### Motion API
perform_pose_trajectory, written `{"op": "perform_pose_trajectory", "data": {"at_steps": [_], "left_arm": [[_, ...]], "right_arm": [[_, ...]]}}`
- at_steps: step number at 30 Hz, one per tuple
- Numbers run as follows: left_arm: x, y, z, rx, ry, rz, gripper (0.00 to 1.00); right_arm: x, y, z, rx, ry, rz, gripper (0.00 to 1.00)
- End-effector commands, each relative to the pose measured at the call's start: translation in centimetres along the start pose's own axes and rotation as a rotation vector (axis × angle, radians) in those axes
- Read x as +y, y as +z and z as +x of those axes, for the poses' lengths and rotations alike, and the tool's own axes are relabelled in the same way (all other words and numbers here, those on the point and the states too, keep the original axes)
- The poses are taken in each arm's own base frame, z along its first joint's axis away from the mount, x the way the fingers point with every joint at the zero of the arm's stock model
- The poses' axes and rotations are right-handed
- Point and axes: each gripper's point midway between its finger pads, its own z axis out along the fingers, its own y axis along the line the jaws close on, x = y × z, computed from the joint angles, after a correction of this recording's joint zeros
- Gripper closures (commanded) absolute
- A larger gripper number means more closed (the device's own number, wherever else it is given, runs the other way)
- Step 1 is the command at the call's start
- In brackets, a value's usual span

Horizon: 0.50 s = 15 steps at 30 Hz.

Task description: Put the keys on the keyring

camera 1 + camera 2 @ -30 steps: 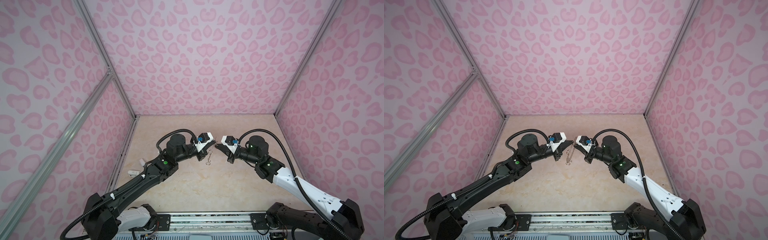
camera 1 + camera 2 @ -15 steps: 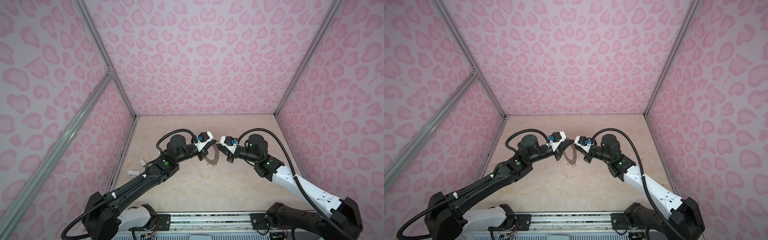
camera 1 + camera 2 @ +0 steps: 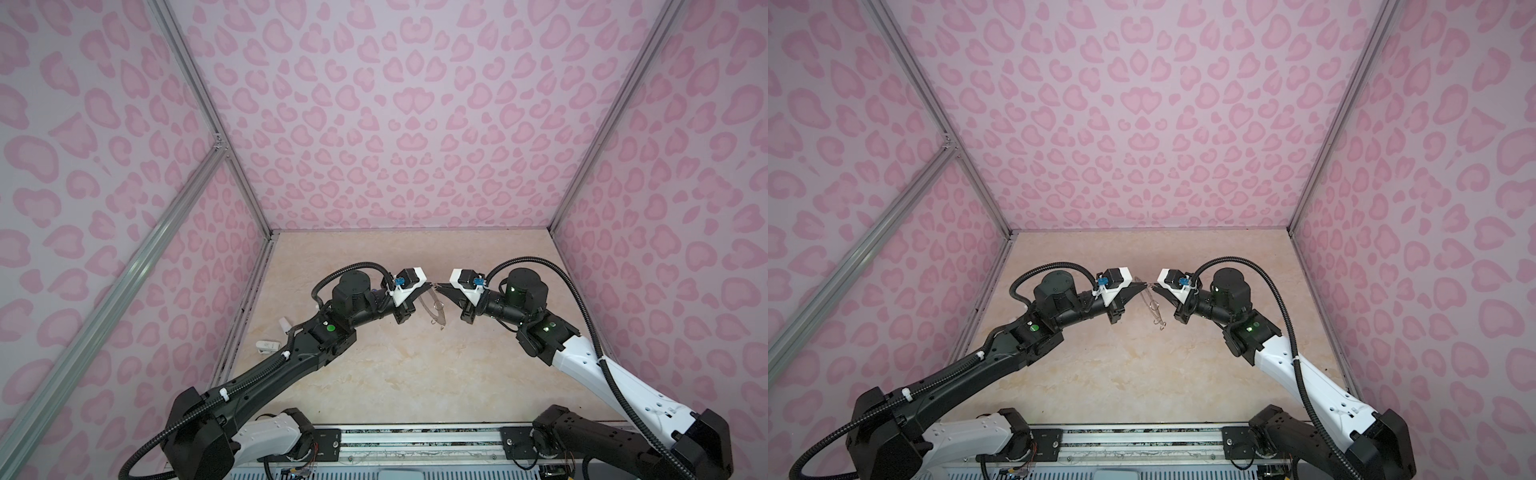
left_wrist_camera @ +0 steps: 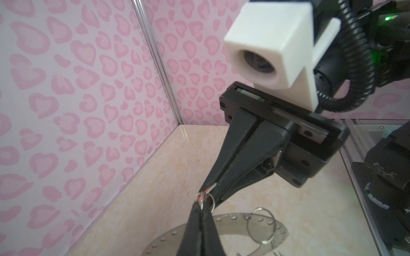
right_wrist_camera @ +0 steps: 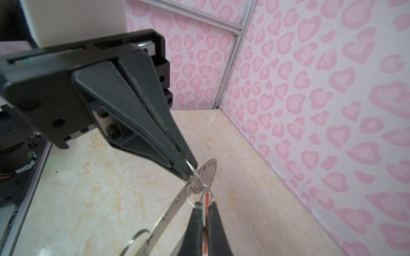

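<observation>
The left gripper (image 3: 428,287) is clenched on a thin wire loop (image 5: 197,176) at the top edge of the keyring (image 5: 208,171). The keyring hangs tilted beneath the fingertips, clear of the table (image 3: 374,374). The right gripper (image 3: 444,289) meets the left one tip to tip just above the keyring. It pinches the orange-red tag (image 5: 207,199) of one key set, right beside the keyring's top edge.

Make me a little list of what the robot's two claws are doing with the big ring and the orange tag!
left gripper: shut on a wire clip of the keyring
right gripper: shut on the orange-red tag
keyring: hangs under the two tips
gripper tips: almost touching, over the middle of the table
key hooked on: cannot tell
</observation>
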Motion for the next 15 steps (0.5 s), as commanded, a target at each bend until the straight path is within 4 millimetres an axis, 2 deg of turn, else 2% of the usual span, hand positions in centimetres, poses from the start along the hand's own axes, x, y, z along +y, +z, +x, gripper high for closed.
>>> {"op": "perform_pose_trajectory", "data": {"at_steps": [1,15], "left_arm": [[-0.44,0.13,-0.53,-0.012,0.035,0.022,0.97],[-0.23,0.11,0.43,0.026,0.044,-0.003,0.97]], "right_arm": [[0.21,-0.02,-0.14,-0.006,0.004,-0.011,1.00],[0.62,-0.52,-0.73,-0.022,-0.008,-0.023,1.00]]}}
